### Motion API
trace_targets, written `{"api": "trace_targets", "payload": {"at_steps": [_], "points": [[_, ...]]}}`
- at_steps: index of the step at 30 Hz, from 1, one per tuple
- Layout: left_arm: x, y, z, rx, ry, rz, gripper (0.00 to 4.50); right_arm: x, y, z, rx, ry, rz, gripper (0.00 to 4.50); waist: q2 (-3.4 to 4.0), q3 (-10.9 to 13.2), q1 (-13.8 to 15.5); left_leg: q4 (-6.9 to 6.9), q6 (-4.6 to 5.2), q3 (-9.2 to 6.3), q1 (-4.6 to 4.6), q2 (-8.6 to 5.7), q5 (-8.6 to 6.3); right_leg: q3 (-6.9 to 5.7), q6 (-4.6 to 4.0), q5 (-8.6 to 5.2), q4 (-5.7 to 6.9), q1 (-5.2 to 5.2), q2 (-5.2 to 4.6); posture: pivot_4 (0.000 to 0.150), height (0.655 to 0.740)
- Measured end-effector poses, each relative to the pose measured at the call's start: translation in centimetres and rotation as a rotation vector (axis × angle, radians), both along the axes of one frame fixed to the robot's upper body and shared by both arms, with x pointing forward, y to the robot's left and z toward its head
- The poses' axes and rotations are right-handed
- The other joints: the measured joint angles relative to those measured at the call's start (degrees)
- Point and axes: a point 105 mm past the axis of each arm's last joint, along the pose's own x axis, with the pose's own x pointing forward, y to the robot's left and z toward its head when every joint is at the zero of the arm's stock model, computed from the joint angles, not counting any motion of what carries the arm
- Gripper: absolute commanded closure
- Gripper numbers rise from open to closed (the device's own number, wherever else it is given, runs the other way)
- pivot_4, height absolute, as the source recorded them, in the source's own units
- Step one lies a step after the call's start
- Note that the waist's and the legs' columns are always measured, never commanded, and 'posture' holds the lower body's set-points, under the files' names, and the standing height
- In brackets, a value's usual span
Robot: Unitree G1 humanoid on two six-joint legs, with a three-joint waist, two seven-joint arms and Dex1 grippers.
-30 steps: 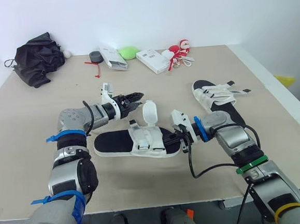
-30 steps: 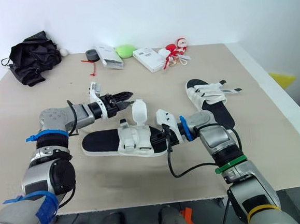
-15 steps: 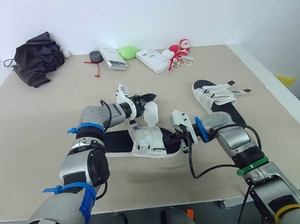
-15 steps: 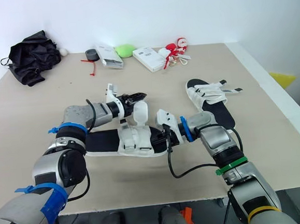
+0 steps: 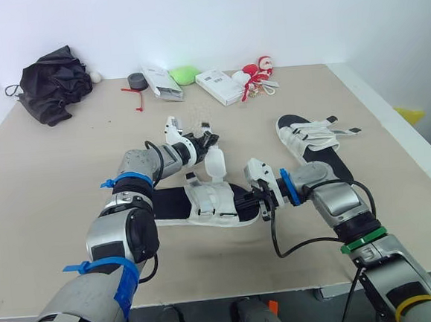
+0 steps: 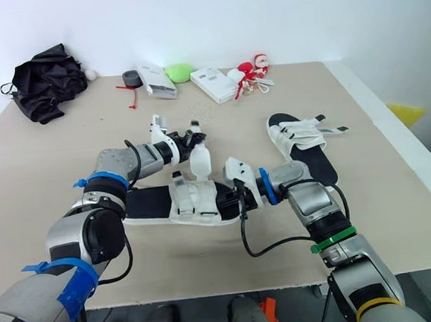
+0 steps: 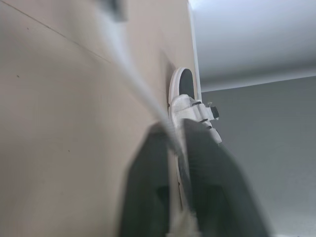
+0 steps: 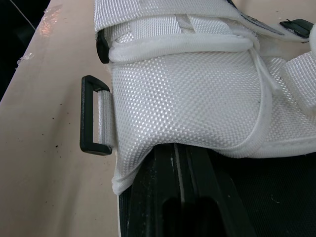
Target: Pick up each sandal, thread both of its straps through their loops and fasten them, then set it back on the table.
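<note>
The near sandal (image 5: 176,206) lies flat on the table (image 5: 46,197), right in front of the robot. The left gripper (image 5: 208,138) is pinched tight on its white strap (image 5: 216,163), which stands upright. The right gripper (image 5: 257,200) is tucked shut under the edge of that sandal's white upper, with a black loop (image 8: 91,116) sticking out beside it. The second sandal (image 5: 311,142) sits off to the right, straps loose.

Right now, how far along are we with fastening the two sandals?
Done: one strap of the near sandal, threaded and folded back. In hand: the near sandal, with the left gripper, jaws shut on its raised strap, and the right gripper at its side; one black loop is unthreaded. Left: the raised strap, then the far sandal, whose strap ends stick out.
</note>
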Motion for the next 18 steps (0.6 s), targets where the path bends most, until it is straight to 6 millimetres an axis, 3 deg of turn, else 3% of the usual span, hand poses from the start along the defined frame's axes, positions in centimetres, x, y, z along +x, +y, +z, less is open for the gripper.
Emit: {"api": "trace_targets", "payload": {"at_steps": [6,11,14,18], "points": [[-0.3,-0.3,0.5,-0.028,-0.033,-0.033,4.39,0.0,0.0,0.0,0.001,0.000,-0.002,4.50,0.00,0.0,0.0,0.00,0.00,0.00,0.00,0.00,0.00,-0.01,0.00,0.00,0.00,0.00,0.00,0.150,0.7400],[-1.5,-1.2,3.6,-0.010,-0.299,-0.130,4.39,0.1,0.0,0.1,0.004,-0.001,-0.002,4.50,0.03,0.0,-0.1,-0.03,-0.13,0.00,-0.01,0.01,0.04,0.01,0.00,0.00,0.01,-0.01,0.00,0.150,0.7400],[-4.3,-1.0,4.4,0.009,-0.510,-0.215,4.39,0.0,0.1,0.1,0.006,-0.002,0.000,4.50,0.10,0.0,-0.2,-0.08,-0.24,0.04,0.02,0.02,0.02,0.12,-0.01,0.00,0.03,-0.05,0.02,0.150,0.7400],[-8.7,0.8,3.2,0.104,-0.756,-0.311,4.39,0.0,-0.1,0.0,0.013,0.004,-0.010,4.50,0.12,0.0,-0.1,-0.06,-0.41,0.03,0.13,0.03,0.00,0.16,-0.03,-0.08,0.14,0.01,0.02,0.150,0.7400]]}}
